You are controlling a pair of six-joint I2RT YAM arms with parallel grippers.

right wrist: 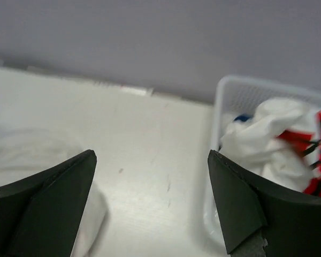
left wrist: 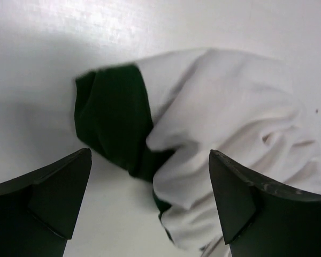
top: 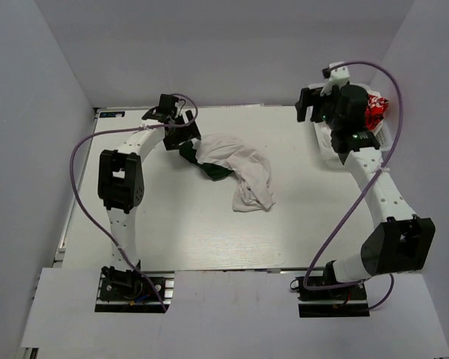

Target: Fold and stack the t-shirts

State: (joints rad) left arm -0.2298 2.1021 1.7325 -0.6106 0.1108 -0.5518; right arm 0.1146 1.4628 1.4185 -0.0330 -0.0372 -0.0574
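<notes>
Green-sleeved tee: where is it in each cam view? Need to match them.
Top external: green-sleeved tee crumpled mid-table.
Left wrist: fills centre and right, green sleeve left of centre.
Right wrist: likely the white cloth at the lower left edge; sleeve not visible.
Shared landmark: white tabletop in all three; the basket only in top and right wrist.

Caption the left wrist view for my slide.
Open left end effector hovering over the crumpled off-white t-shirt, its dark green sleeve bunched on the white table.
</notes>
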